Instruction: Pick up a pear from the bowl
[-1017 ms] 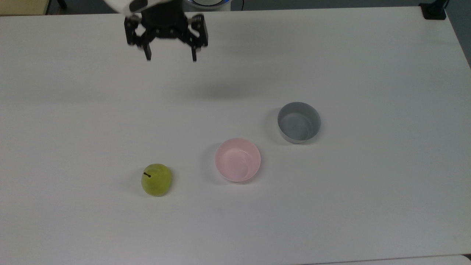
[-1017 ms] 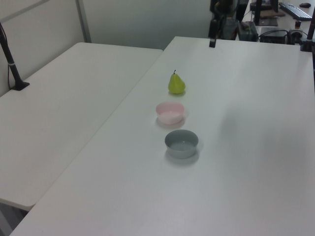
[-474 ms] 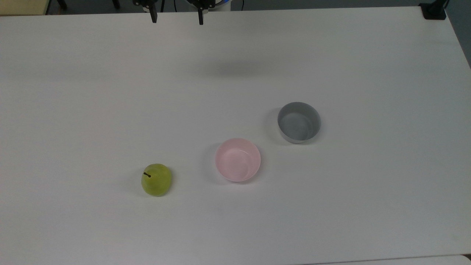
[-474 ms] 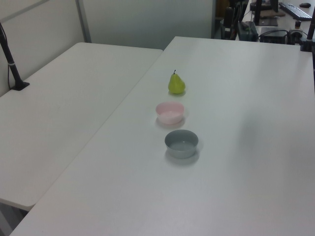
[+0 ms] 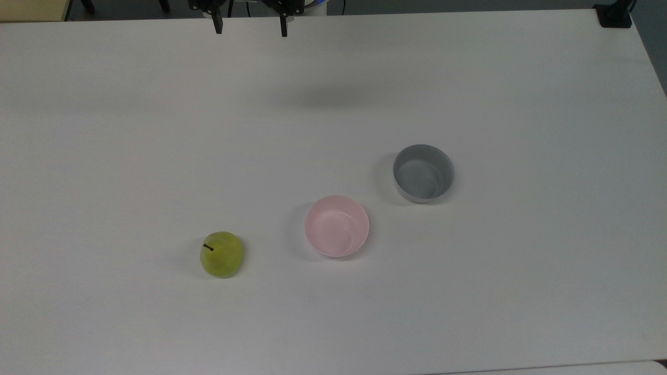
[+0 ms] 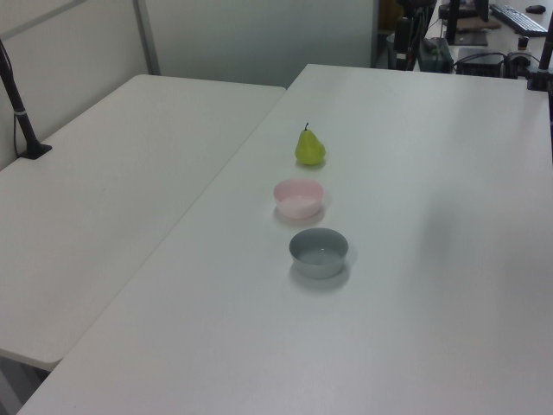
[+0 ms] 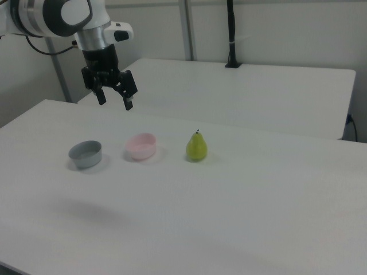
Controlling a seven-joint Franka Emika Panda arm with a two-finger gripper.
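Since the pear (image 5: 221,254) stands on the table at nine o'clock from the pink bowl (image 5: 336,226), not inside, my wide-open, empty claw (image 7: 114,97) might dip into nothing.

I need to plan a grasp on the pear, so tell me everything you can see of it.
The pear is small, yellow-green and smooth-skinned, with a short dark stem. It stands upright on the white table, stem pointing up, wider at the base. It is outside the pink bowl, on the top view's left of it with a clear gap between them. Nothing touches it but the table. The gripper hangs open well above the table, away from the pear.
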